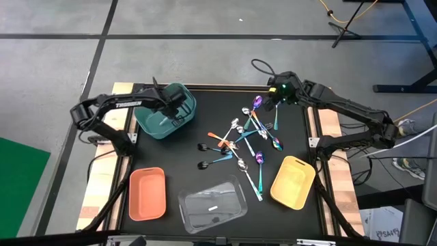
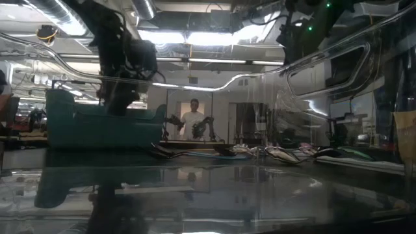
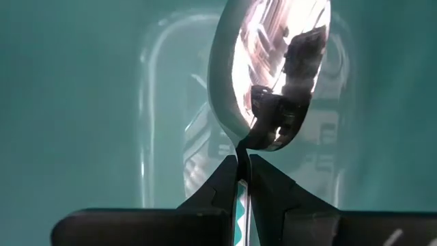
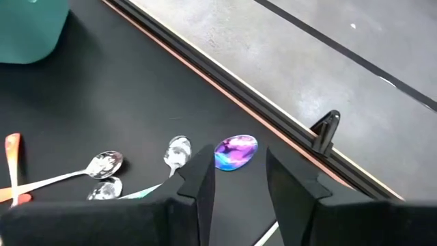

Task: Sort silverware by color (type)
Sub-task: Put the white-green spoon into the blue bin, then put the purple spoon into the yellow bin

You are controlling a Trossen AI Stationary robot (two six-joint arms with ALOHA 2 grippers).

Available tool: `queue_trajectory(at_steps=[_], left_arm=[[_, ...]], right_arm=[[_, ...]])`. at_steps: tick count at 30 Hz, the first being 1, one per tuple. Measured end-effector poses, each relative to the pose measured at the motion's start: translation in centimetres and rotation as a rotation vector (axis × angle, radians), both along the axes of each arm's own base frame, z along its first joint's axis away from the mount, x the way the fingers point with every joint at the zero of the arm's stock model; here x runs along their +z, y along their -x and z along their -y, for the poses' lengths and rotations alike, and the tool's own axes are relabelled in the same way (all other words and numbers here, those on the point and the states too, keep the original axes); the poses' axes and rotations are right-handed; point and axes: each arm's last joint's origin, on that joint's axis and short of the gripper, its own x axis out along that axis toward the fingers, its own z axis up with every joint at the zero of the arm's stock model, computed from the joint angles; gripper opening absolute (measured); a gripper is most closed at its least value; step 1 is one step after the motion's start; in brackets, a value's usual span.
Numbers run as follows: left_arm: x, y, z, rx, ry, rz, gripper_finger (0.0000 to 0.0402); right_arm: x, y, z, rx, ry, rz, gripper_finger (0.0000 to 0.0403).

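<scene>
The left gripper [image 3: 244,179] is hanging inside the teal bin [image 1: 166,113], fingers pinching a spoon [image 3: 273,75] by its handle. The right gripper [image 4: 239,181] is hovering spread over a purple spoon [image 4: 236,151]; remaining spoons [image 1: 242,147] are lying on the black mat [image 1: 205,178] just beside it. A person [image 2: 192,118] is standing in the room beyond.

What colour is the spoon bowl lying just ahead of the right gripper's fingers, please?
Iridescent purple spoon bowl, with blue and pink glints; the right wrist view shows it best.
</scene>
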Motion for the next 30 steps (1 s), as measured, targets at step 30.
queue_trajectory(at_steps=[30], left_arm=[[-2.1,-0.7,-0.5,-0.008,0.034,-0.066,0.0094]], right_arm=[[-3.0,-0.6,3.1,-0.142,-0.152,-0.043,0.0117]])
